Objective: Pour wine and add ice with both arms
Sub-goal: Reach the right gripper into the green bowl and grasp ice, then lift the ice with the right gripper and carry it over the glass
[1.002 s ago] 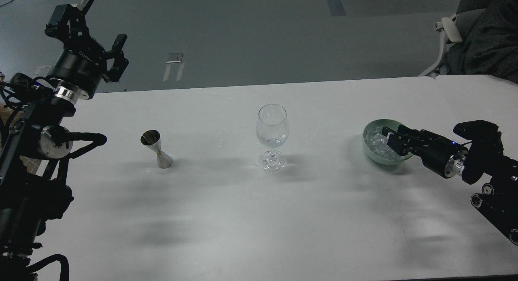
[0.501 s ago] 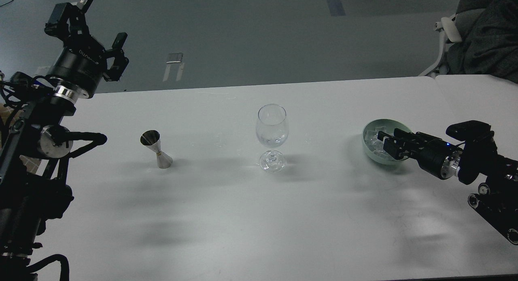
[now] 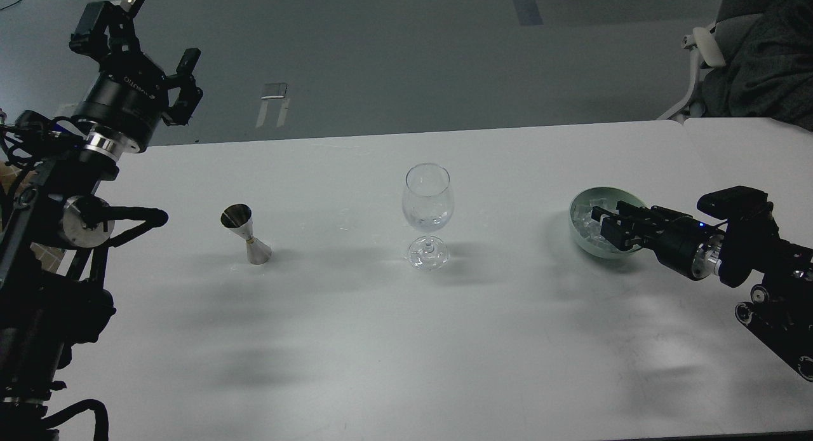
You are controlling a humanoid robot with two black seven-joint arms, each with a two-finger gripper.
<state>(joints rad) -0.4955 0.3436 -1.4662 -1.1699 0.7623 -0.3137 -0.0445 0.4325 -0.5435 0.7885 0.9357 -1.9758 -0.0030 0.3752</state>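
Observation:
A clear stemmed glass [image 3: 427, 203] stands upright at the table's middle, with no wine to be seen in its bowl. A heap of clear ice cubes [image 3: 583, 223] lies in a pale green bowl [image 3: 594, 195] at the right. My right gripper [image 3: 602, 225] reaches in from the right, over the bowl's near rim and into the ice. Its dark fingers sit close together, and I cannot tell if they hold a cube. My left gripper [image 3: 143, 44] is raised high at the far left, beyond the table's back edge, with its fingers spread and empty.
A steel hourglass-shaped jigger [image 3: 246, 234] stands upright left of the glass. The white table [image 3: 394, 339] has a seam at the far right. A chair with dark cloth [image 3: 756, 53] stands behind the right corner.
My right arm has shifted slightly left and its gripper has dipped a little lower into the bowl. My left gripper has barely moved.

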